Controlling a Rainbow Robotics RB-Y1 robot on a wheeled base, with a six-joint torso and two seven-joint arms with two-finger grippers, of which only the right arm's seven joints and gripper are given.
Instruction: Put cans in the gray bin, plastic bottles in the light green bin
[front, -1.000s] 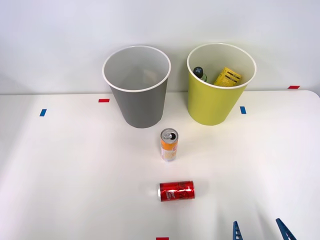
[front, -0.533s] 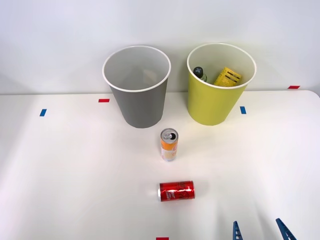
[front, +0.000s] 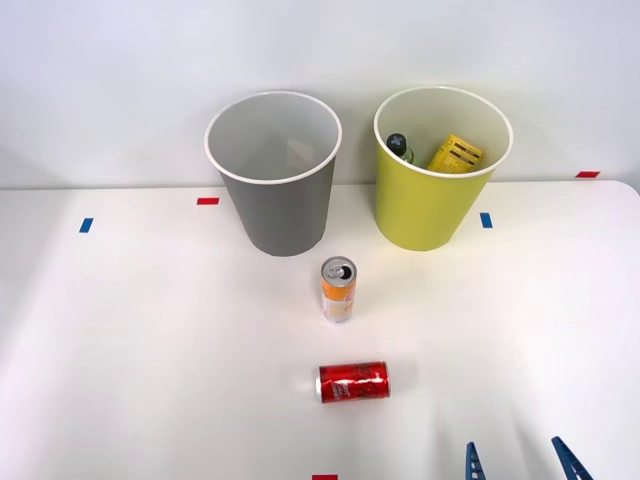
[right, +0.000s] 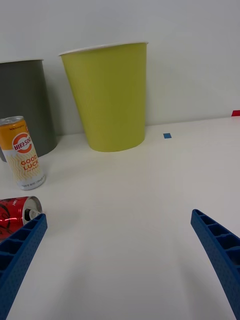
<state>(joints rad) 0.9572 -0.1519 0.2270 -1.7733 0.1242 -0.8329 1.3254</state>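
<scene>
Though toppled, red can (front: 353, 382) undented

On the table (front: 120, 340), the upright can (front: 338, 289) stood before the gray bin (front: 275, 180), the light green bin (front: 435, 185) to its right, the toppled can (front: 353, 382) nearer.

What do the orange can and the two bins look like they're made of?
Orange can: likely thin metal, given its silver top with pull tab and glossy printed wall. Gray bin and green bin: probably molded plastic, with smooth matte walls and white rims.
</scene>
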